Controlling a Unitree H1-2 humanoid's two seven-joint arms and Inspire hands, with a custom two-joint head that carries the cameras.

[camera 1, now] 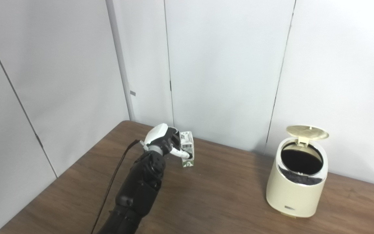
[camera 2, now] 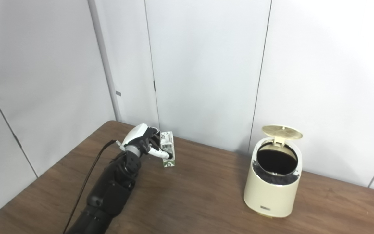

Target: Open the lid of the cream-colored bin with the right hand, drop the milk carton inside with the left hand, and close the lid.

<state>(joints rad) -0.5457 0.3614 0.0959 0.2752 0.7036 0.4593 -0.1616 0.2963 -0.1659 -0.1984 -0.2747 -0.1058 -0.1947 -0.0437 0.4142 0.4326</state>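
On the far left part of the wooden tabletop (camera 1: 226,195), near the back edge, stands the milk carton (camera 1: 187,149), upright, w/ its base on the wood. Left hand (camera 1: 165,140) is wrapped round the carton from its left side: white thumb crosses the front face & the other fingers are behind, so hand is closed on the carton. Can't tell if the carton is lifted at all; it looks to sit on the surface. Black forearm runs from bottom edge up to the hand, w/ a thin black cable (camera 1: 112,188) hanging along its left side.

Well apart to the right sits the cream-colored bin (camera 1: 295,188), upright on the tabletop, close to the wall panels (camera 1: 226,65). Its lid (camera 1: 307,132) is up, hinged at the back rim & tilted back toward the wall, underside facing the cameras. Opening shows a dark inside; a black liner edge shows along the front of the rim. Small label near the bin's base, too small to read.

Right hand isn't in either view.
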